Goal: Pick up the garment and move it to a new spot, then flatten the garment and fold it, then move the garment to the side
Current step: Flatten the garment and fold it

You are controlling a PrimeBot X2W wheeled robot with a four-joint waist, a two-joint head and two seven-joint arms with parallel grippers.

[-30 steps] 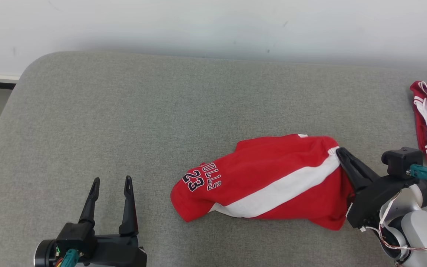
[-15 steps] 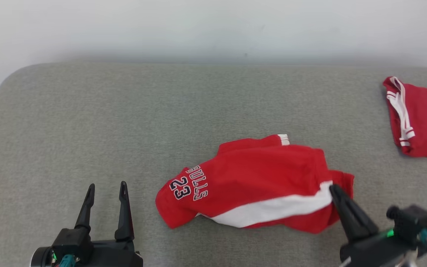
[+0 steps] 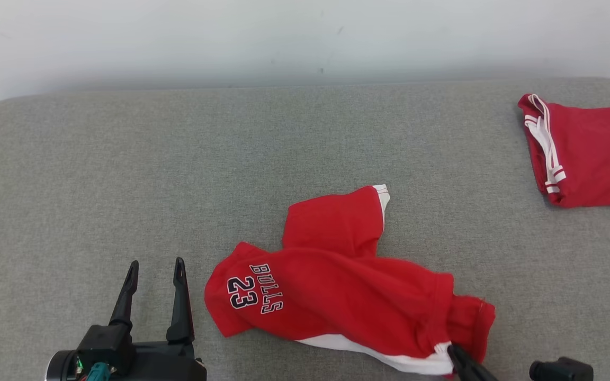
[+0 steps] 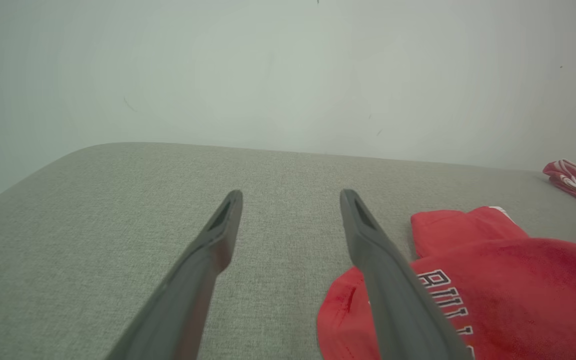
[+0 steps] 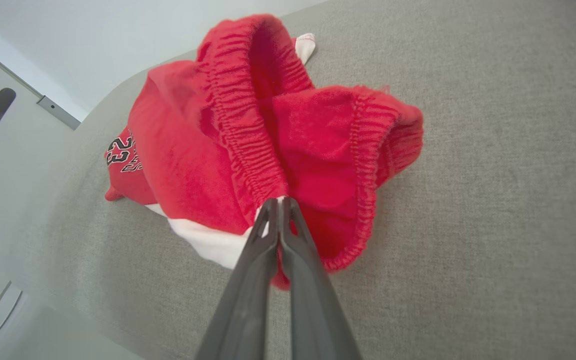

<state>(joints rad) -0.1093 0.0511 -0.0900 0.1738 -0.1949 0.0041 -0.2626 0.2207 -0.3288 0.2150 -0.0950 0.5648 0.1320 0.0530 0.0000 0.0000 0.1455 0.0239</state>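
Note:
The garment (image 3: 331, 296) is a pair of red shorts with a white side stripe and "BULLS 23" lettering, lying crumpled near the front of the grey padded table (image 3: 125, 174). My right gripper (image 5: 279, 201) is shut on the elastic waistband of the garment (image 5: 248, 125), at its right end near the table's front edge; its tip (image 3: 456, 352) pokes in at the bottom of the head view. My left gripper (image 3: 155, 267) stands open just left of the garment, nothing between its fingers (image 4: 218, 235), with the garment's lettered leg (image 4: 468, 295) beside its right finger.
A second red garment with white trim (image 3: 585, 153) lies at the table's far right, also seen as a red edge (image 4: 575, 185) in the left wrist view. A pale wall runs behind the table. Bare grey surface stretches across the left and back.
My right gripper has pulled the garment's waistband toward the front edge, dragging the cloth down and left and uncovering one leg. The head camera has shifted right. The left gripper stays open.

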